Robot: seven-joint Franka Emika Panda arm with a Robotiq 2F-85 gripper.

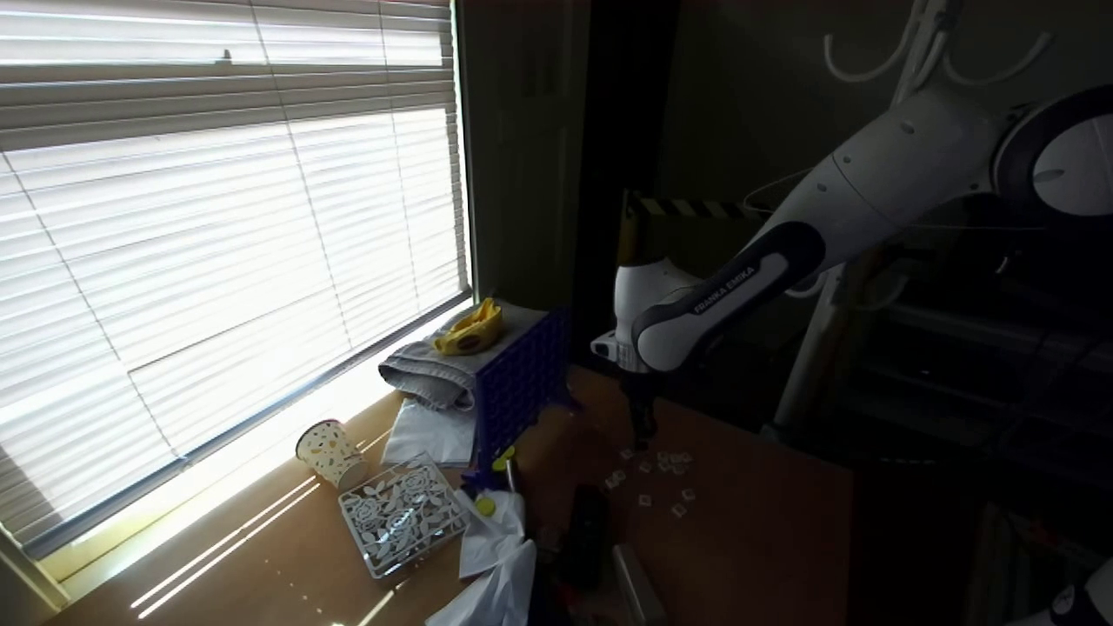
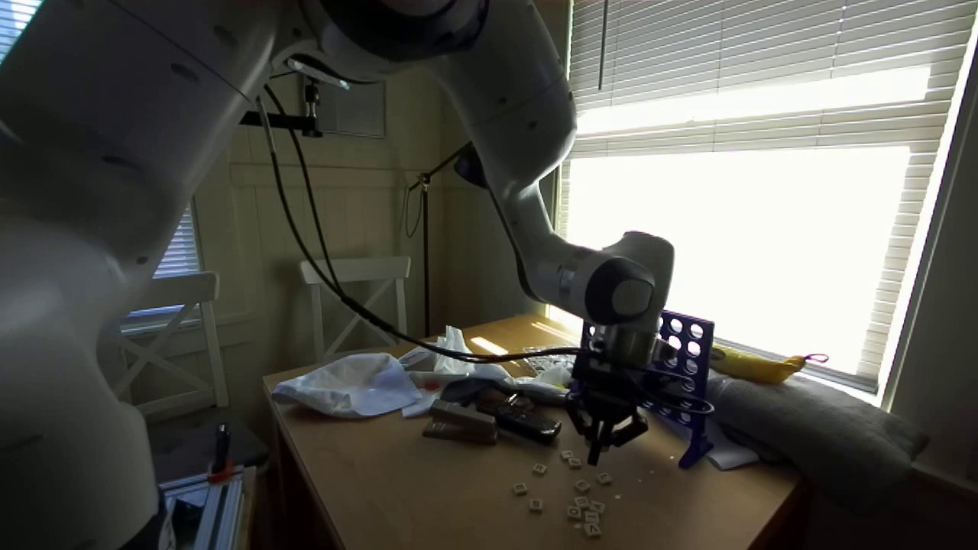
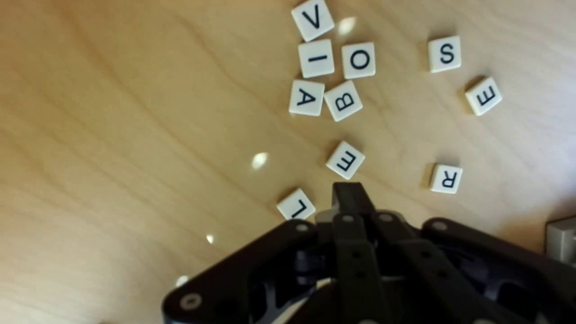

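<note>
1. Claw (image 3: 353,193): narrow, its 2 fingertips drawn together; it points down over the wooden table (image 2: 397,489) in both exterior views. The tips are a few centimetres above the wood.
2. Nearest tiles, wrist view: E tile (image 3: 345,160), just beyond the fingertips; L tile (image 3: 296,204), just to their left.
3. Farther tiles, same view: a cluster of 5, with the V tile (image 3: 312,20) at the far end, the I tile (image 3: 316,58) and O tile (image 3: 358,60) side by side, the A tile (image 3: 306,97) and B tile (image 3: 343,101) nearest. To the right: S tile (image 3: 444,54), 2nd E tile (image 3: 483,96), R tile (image 3: 446,178).
4. Neighbours, in an exterior view: blue perforated frame (image 2: 682,356), upright, behind the claw and to its right; black remote-like object (image 2: 527,424), left; grey wedge-shaped object (image 2: 460,422), farther left.
5. Outer objects, in an exterior view: patterned cup (image 1: 332,454) just beside a pale openwork tray (image 1: 409,513), left of the frame; yellow banana-shaped pouch (image 1: 472,330) on a grey cloth (image 1: 422,369), farther off.
6. Background: bright window blinds (image 1: 226,217), far left.
</note>
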